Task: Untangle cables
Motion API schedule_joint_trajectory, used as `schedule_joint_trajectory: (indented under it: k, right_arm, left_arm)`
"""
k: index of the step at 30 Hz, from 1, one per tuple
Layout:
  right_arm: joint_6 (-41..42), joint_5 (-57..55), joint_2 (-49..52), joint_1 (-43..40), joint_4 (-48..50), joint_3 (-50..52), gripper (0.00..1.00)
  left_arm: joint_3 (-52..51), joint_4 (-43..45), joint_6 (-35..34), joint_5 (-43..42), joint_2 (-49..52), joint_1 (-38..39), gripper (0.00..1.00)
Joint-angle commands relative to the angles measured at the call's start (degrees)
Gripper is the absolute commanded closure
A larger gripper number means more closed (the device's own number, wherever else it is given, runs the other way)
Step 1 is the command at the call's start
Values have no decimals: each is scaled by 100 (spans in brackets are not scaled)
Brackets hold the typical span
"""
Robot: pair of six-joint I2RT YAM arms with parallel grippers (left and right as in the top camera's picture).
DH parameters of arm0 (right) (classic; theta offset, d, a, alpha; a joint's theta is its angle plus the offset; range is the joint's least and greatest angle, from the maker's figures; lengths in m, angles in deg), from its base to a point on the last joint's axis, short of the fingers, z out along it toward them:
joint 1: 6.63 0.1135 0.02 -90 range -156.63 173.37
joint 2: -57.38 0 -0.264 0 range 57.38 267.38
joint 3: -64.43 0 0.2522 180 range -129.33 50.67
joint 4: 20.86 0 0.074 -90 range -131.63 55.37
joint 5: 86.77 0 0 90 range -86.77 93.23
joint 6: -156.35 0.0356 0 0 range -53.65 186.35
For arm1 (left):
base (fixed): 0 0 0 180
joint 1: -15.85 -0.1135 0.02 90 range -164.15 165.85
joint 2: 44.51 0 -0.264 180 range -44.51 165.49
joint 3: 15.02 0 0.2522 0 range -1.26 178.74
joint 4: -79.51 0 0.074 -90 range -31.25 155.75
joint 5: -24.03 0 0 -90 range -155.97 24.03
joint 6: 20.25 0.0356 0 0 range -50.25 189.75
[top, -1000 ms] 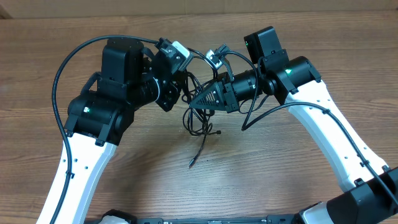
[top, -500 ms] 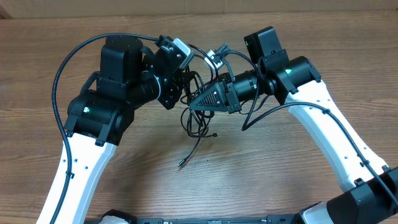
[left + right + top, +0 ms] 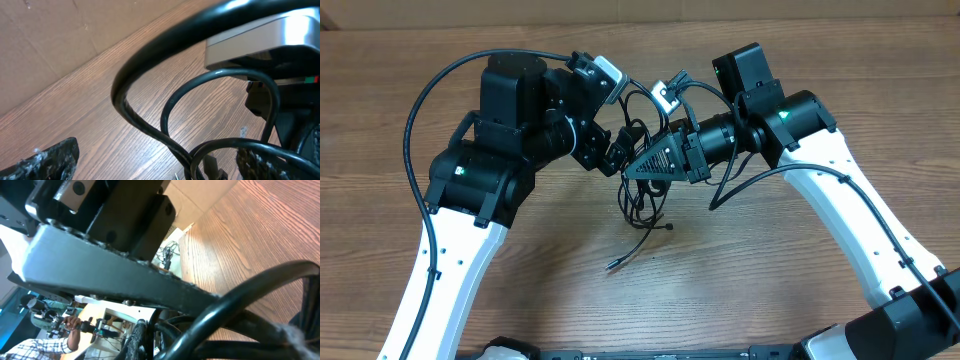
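Mid-frame, the cables (image 3: pixel 640 206) hang knotted from the right gripper (image 3: pixel 629 172), clamped shut on them; the left gripper (image 3: pixel 613 150) — just left — gapes wide, empty. Pulling now, unopposed, risks cinching the loops tighter.

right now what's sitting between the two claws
Loops of the cables fill the short gap between the left claw and the right claw, seen best in the overhead view.

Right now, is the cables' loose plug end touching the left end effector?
Apart. Overhead view: the plug end hangs above the table, with bare wood between it and the left end effector.
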State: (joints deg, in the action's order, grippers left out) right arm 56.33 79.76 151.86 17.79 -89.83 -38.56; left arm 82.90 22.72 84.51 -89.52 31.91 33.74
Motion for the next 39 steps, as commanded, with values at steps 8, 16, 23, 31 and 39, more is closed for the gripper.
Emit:
schedule_joint_trajectory:
  k: [8, 16, 23, 31, 39]
  right_arm:
    - [-31, 719, -37, 76, 74, 13, 96]
    - [-50, 887, -37, 74, 122, 13, 96]
    - [-50, 841, -37, 74, 181, 13, 96]
    - [-48, 481, -37, 63, 289, 13, 58]
    - [-46, 345, -37, 63, 289, 13, 42]
  left_arm:
    - [96, 551, -22, -151, 116, 59, 0]
    - [90, 1029, -315, 509, 127, 57, 0]
    - [90, 1207, -1259, 1255, 120, 57, 0]
    - [90, 1329, -1290, 848, 92, 57, 0]
    - [90, 1329, -1309, 846, 79, 57, 0]
